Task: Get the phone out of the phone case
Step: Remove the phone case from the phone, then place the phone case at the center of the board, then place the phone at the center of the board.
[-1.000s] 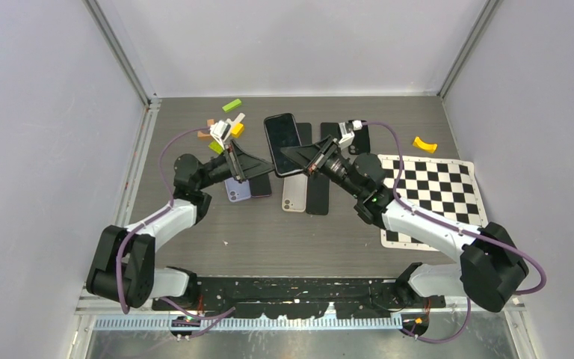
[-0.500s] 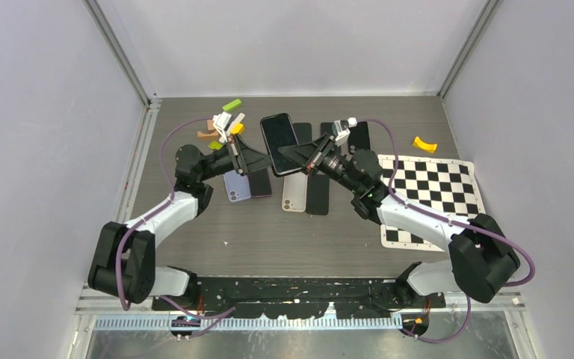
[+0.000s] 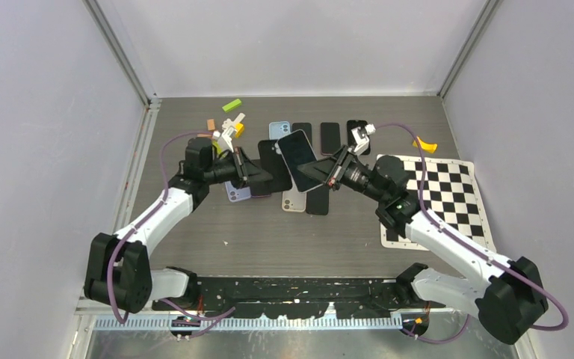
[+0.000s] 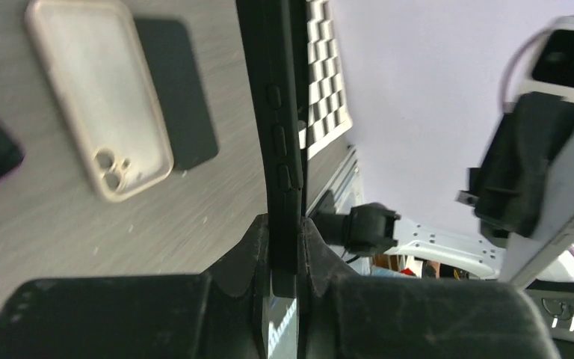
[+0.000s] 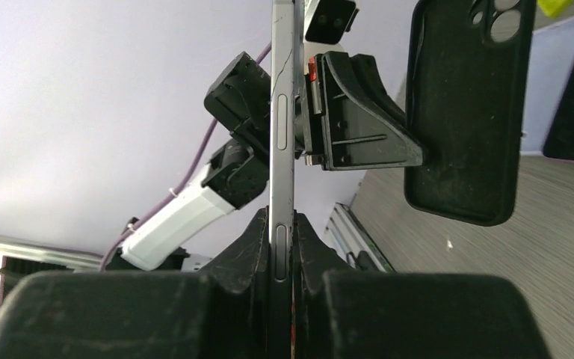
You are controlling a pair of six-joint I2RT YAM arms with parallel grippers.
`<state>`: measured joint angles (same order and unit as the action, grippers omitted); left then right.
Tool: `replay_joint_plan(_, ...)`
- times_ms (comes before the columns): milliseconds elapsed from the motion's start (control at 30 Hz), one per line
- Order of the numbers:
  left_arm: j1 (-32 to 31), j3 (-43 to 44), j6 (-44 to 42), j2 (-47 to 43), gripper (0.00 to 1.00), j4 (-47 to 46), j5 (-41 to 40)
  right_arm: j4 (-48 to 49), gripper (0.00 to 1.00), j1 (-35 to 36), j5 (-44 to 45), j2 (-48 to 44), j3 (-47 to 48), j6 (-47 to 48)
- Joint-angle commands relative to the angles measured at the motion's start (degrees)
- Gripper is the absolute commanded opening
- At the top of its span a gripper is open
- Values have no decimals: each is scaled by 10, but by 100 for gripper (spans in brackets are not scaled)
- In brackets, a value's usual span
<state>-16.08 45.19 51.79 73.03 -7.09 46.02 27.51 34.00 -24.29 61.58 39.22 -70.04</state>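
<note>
Phone (image 3: pixel 297 148) now uncased, in right gripper (image 5: pixel 282 224)

Robotics laboratory test cell: a grey wood-grain table (image 3: pixel 269 232) enclosed by plain pale walls (image 3: pixel 291 45) and aluminium frame posts (image 3: pixel 119 52), carrying a checkerboard mat (image 3: pixel 448 187), with two cabled robot arms (image 3: pixel 161 217) bolted at its near edge.

One held phone (image 3: pixel 299 152), one checkered mat (image 3: pixel 448 187), two green blocks (image 3: pixel 232 105) — one beige case (image 3: pixel 293 202)

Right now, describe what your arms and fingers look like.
The left arm and right arm match: white shells, black joints, a purple cable running along each. The fingers are matte black, tapering wedges.
</note>
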Motion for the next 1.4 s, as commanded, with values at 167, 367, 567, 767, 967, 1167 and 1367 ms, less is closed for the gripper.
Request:
replay_joint_plan(167, -24, -109, -76, -59, 0, 281, -50, -173, 1, 81, 156, 13, -54, 45)
replay_joint_plan(367, -25, -171, -59, -158, 0, 343, -67, -173, 1, 199, 262, 85, -55, 43)
replay_joint_plan(567, -25, -197, -57, -160, 0, 332, -78, -157, 1, 248, 321, 165, -38, 36)
replay_joint_plan(767, -25, -199, -78, -103, 10, 309, -79, -145, 1, 266, 359, 211, -16, 57)
replay_joint_plan(967, -25, -181, -93, -103, 62, 335, -101, -150, 8, 269, 344, 230, -17, 47)
replay_joint_plan(1167, -25, -160, -90, -145, 90, 374, -144, -196, 19, 270, 328, 232, -17, 48)
replay_joint_plan(1367, -25, -123, -94, -150, 100, 414, -174, -265, 34, 275, 306, 253, 17, 58)
